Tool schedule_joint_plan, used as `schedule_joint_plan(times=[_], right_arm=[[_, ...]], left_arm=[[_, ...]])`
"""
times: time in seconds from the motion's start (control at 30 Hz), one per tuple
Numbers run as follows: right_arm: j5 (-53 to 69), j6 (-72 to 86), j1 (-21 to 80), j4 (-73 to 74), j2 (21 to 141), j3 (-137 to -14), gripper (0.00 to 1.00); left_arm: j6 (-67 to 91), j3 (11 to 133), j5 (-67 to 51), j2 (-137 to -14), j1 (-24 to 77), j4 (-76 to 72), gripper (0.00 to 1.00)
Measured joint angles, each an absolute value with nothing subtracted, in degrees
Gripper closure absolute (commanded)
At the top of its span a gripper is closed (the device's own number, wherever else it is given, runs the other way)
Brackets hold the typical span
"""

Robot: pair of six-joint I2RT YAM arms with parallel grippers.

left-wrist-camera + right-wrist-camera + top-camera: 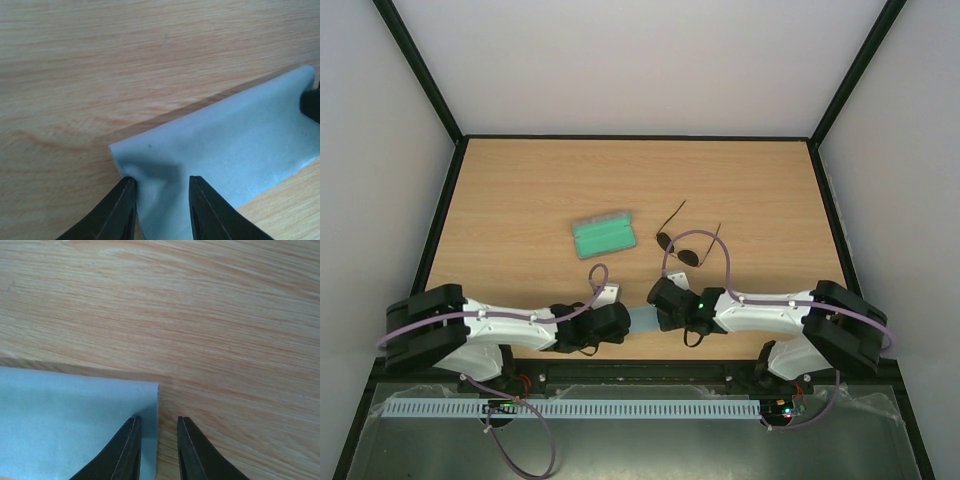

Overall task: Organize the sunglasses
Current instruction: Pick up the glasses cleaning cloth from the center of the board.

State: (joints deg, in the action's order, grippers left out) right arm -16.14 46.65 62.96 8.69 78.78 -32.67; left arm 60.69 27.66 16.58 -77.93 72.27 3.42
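Note:
The sunglasses (pixel 680 245), round dark lenses on a thin wire frame with their temple arms spread, lie on the wooden table (pixel 520 200) right of centre. Both grippers are well short of them, at the near edge, facing each other across a light blue cloth (pixel 643 320). My left gripper (pixel 623 322) is at the cloth's left end. In the left wrist view the left gripper (pixel 160 180) is open, with the cloth (pixel 230 150) lying under the gap. My right gripper (pixel 662 312) is at the right end. In its wrist view the right gripper (pixel 157 419) is open over the cloth's (pixel 65 420) edge.
A grey case (pixel 604 234) with green lining lies open left of the sunglasses. Black-framed walls enclose the table on three sides. The arm bases and a white slotted rail (pixel 570 408) run along the near edge.

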Motion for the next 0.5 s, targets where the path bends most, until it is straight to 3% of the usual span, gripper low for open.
schedule_joint_plan(times=[0.2, 0.37, 0.5], right_arm=[[-15.7, 46.4, 62.9, 6.4, 80.5, -33.3, 0.9], [-15.0, 46.3, 62.8, 4.1, 81.3, -33.3, 0.98], [-14.5, 46.5, 62.7, 3.4, 81.4, -33.2, 0.99]], left_arm=[[60.5, 28.8, 17.1, -81.2, 72.0, 0.2, 0.78], [60.9, 28.5, 17.6, -82.1, 72.0, -1.7, 0.92], [61.1, 28.2, 17.8, -82.3, 71.8, -2.3, 0.96]])
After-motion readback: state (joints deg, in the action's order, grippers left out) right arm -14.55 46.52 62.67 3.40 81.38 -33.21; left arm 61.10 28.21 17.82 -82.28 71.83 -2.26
